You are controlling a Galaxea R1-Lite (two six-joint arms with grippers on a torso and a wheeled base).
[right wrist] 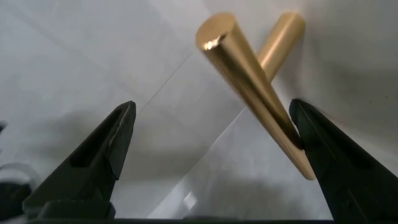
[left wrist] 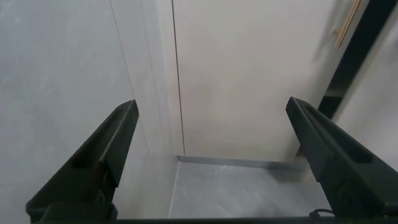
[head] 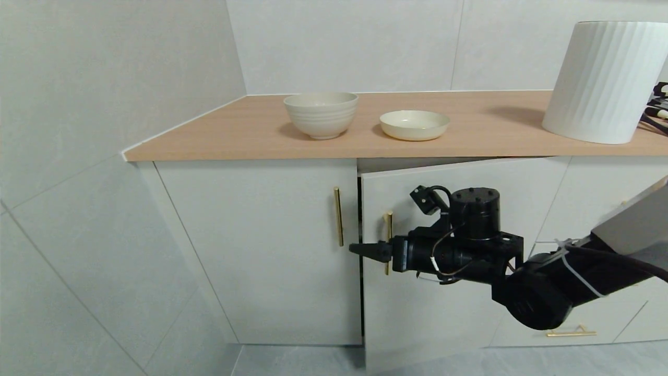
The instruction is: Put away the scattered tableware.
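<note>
With the bowl (head: 321, 114) and dish (head: 414, 125) waiting on the table (head: 496, 120) at its 12 o'clock, the right claw (head: 360, 249) hangs spread around the brass handle (head: 388, 230) of the ajar cupboard door (head: 428, 308), where a loose pinch could slip off and let the door swing shut.

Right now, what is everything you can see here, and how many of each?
bowl: 1, cream, ribbed, on the counter's left part.
shallow dish: 1, cream, beside the bowl, apart from it.
ribbed cylinder: 1, white, on the counter's right.
counter: 1, light wood, over the cabinets.
left door: 1, pale grey, shut.
right door: 1, pale grey, ajar.
gold handles: 3, one upright per door, one level, low right.
right gripper: 1, black, open, the right door's handle between its fingers.
left gripper: 1, black, open, low before the cabinet.
</note>
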